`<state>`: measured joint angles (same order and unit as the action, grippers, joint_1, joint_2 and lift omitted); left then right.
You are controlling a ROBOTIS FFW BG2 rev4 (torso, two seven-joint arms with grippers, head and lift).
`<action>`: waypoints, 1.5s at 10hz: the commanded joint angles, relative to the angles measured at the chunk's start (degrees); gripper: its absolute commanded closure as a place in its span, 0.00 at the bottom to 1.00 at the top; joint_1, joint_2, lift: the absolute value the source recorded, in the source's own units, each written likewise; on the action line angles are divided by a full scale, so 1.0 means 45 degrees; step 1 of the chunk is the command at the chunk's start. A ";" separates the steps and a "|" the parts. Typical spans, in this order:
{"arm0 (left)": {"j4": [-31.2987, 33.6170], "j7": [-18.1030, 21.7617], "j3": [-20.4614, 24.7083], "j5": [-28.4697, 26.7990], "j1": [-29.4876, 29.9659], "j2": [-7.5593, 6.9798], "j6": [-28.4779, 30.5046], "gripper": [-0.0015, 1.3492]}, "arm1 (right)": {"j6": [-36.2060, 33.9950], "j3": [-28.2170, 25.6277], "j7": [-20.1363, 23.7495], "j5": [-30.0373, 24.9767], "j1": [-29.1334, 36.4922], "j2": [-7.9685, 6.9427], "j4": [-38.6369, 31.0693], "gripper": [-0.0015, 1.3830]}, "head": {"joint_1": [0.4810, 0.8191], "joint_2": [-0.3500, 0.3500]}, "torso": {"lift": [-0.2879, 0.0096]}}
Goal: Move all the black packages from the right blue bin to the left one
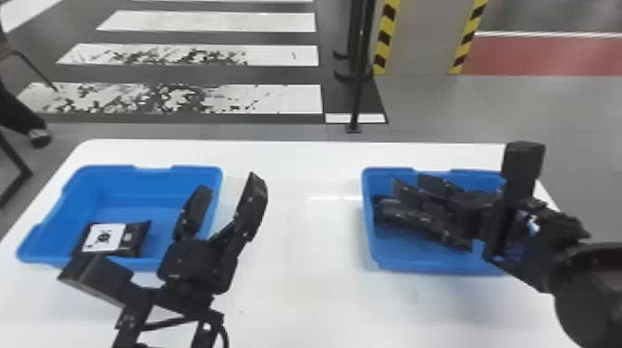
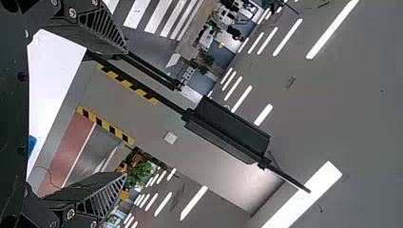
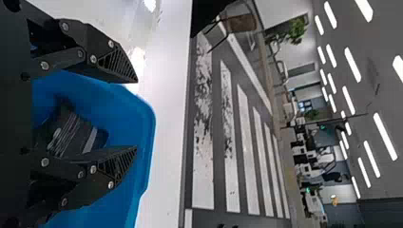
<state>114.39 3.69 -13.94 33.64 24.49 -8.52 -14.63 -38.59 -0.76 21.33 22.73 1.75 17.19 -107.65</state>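
Note:
Over the right blue bin (image 1: 439, 264), my right gripper (image 1: 399, 198) hangs with its fingers spread; the right wrist view shows this gripper (image 3: 135, 115) open above the blue bin (image 3: 142, 123), with a black package (image 3: 71, 135) lying in the bin behind and between the fingers. That package (image 1: 382, 217) is partly covered by the gripper in the head view. The left blue bin (image 1: 152, 203) holds a black package with a white label (image 1: 134, 238). My left gripper (image 1: 227, 196) stands open, raised at that bin's right side; in the left wrist view the gripper (image 2: 126, 111) has nothing between its fingers.
Both bins stand on a white table (image 1: 296, 259), with a wide stretch of tabletop between them. A black post (image 1: 358, 69) rises from the floor beyond the far edge, near a column with yellow and black stripes (image 1: 423, 37).

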 commanded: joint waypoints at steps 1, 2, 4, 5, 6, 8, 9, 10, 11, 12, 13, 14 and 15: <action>0.0000 0.0000 0.0000 -0.0036 -0.0005 0.0000 -0.0001 0.11 | -0.0548 -0.0109 -0.0131 -0.1089 -0.0266 -0.0011 0.0658 0.08 | 0.63 0.43 | 0.40; 0.0000 0.0000 0.0000 -0.0062 -0.0005 0.0000 -0.0001 0.11 | -0.0611 -0.0109 -0.0112 -0.1191 -0.0422 -0.0011 0.1220 0.08 | 0.63 0.39 | 0.40; -0.0031 0.0000 0.0051 -0.0138 -0.0005 0.0039 -0.0001 0.11 | -0.0673 0.0246 -0.0092 -0.1267 -0.0766 0.0009 0.1783 0.07 | 0.63 0.35 | 0.40; -0.0031 0.0000 0.0051 -0.0163 -0.0005 0.0039 0.0031 0.11 | -0.0517 0.0525 -0.0073 -0.1267 -0.1047 0.0029 0.2220 0.08 | 0.63 0.36 | 0.40; -0.0093 0.0000 0.0076 -0.0163 -0.0005 0.0039 0.0031 0.11 | -0.0423 0.0779 0.0006 -0.1267 -0.1203 0.0068 0.2408 0.08 | 0.63 0.37 | 0.40; -0.0125 0.0000 0.0127 -0.0163 -0.0005 0.0058 0.0031 0.11 | -0.0392 0.1059 0.0006 -0.1267 -0.1672 0.0087 0.3189 0.15 | 0.63 0.39 | 0.40; -0.0156 0.0000 0.0152 -0.0163 -0.0036 0.0078 0.0031 0.11 | -0.0517 0.1338 0.0103 -0.1216 -0.2078 0.0146 0.3814 0.24 | 0.63 0.39 | 0.40; -0.0187 0.0000 0.0152 -0.0163 -0.0036 0.0078 0.0031 0.11 | -0.0830 0.1617 0.0357 -0.1343 -0.2516 0.0185 0.4252 0.33 | 0.63 0.40 | 0.40; -0.0218 0.0019 0.0178 -0.0163 -0.0036 0.0078 0.0031 0.11 | -0.0830 0.1871 0.0513 -0.1470 -0.2734 0.0243 0.4377 0.65 | 0.63 0.40 | 0.40; -0.0250 0.0019 0.0203 -0.0163 -0.0005 0.0078 0.0031 0.11 | -0.0705 0.1871 0.0474 -0.1394 -0.2641 0.0224 0.4252 0.86 | 0.63 0.41 | 0.40; -0.0281 0.0019 0.0228 -0.0163 -0.0005 0.0098 -0.0001 0.11 | -0.0642 0.1846 0.0455 -0.1318 -0.2578 0.0224 0.4158 0.87 | 0.63 0.42 | 0.40; -0.0281 0.0019 0.0228 -0.0163 -0.0005 0.0098 -0.0001 0.11 | -0.0580 0.1770 0.0396 -0.1394 -0.2359 0.0224 0.3877 0.89 | 0.63 0.42 | 0.40; -0.0312 0.0019 0.0228 -0.0163 -0.0005 0.0098 -0.0001 0.11 | -0.0455 0.1414 0.0162 -0.1419 -0.1859 0.0165 0.3252 0.90 | 0.63 0.42 | 0.40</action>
<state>113.08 3.76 -12.91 32.91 24.47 -8.09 -14.62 -40.97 6.41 22.18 16.43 -7.76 18.06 -91.55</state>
